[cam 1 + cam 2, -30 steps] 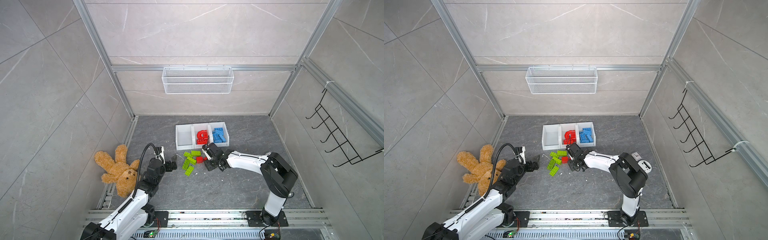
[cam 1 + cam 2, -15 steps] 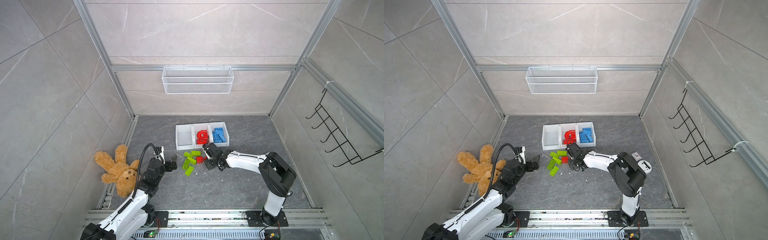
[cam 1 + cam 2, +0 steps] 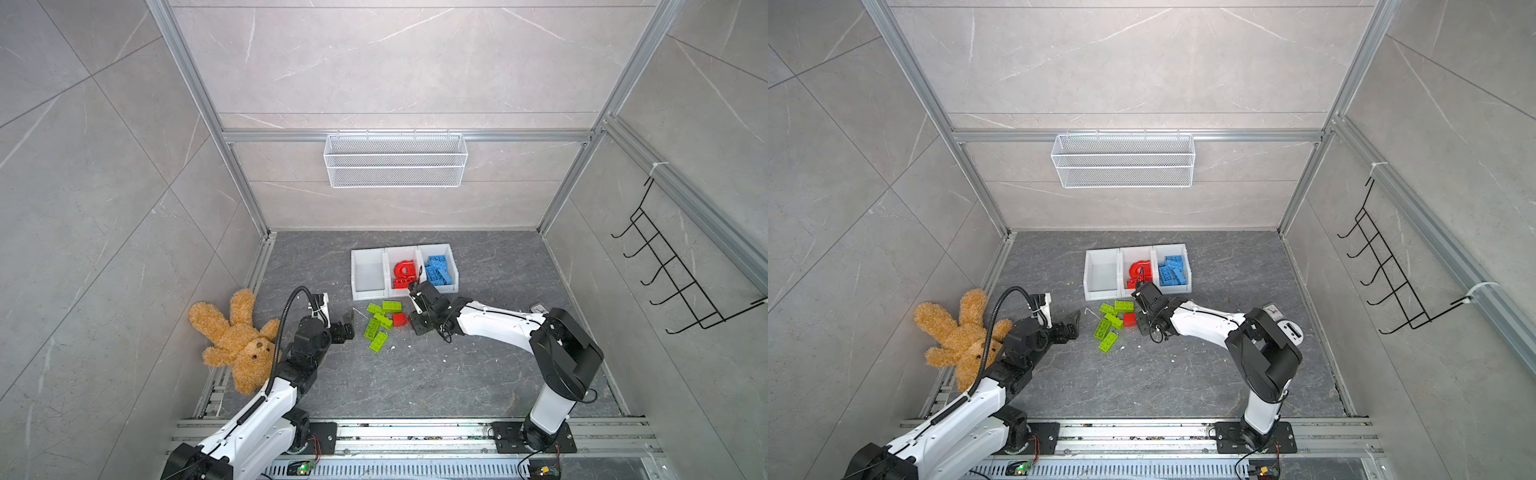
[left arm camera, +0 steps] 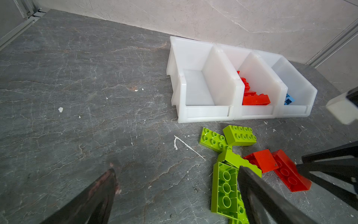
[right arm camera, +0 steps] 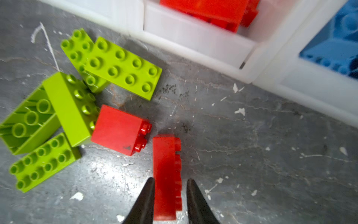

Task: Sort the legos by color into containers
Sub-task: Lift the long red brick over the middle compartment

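Narrowed since before, the right hand [image 5: 170,180] stands open around the long red brick [image 5: 166,155].

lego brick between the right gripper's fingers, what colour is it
Red. The lego brick shows best in the right wrist view.

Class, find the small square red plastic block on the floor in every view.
Both top views: small red block right of the lime-green bricks.
Left wrist: block between green bricks and longer red brick.
Right wrist: block beside a green brick.
Shared landmark: white three-part bin.
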### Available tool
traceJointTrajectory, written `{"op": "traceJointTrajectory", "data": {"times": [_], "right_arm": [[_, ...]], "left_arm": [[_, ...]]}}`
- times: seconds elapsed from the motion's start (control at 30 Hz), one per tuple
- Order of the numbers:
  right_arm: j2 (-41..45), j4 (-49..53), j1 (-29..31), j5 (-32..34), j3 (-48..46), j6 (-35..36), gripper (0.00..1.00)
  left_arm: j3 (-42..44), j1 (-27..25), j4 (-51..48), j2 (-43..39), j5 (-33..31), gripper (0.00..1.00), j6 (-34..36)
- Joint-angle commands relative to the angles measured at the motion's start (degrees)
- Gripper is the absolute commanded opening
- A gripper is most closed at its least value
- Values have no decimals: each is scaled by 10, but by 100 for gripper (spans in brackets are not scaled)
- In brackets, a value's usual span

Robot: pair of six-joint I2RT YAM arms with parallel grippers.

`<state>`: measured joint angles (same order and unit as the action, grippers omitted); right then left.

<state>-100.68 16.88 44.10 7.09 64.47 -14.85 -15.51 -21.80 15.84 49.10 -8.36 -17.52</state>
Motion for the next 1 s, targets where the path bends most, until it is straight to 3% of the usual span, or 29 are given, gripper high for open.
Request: {"op": "traceJointTrajectory", "data": {"times": [0.0,0.13,0.23,0.53,0.8,0.97], "right_arm": [[9,-3,-10,6,58,1,29],[-32,18,-20,-5,129,13,26],[-49,61,-20,-6,165,35,43],[-50,140,-1,5,111,62,52],[-90,138,7,37,102,54,55],[-118,130,7,23,107,54,51]], "left_arm": [[-21,3,24,2,10,100,7],[-21,3,25,6,13,99,7],[-23,3,23,8,9,100,8],[-23,3,22,4,12,99,6],[-22,2,21,3,8,99,6],[-22,3,20,2,8,100,7]]}}
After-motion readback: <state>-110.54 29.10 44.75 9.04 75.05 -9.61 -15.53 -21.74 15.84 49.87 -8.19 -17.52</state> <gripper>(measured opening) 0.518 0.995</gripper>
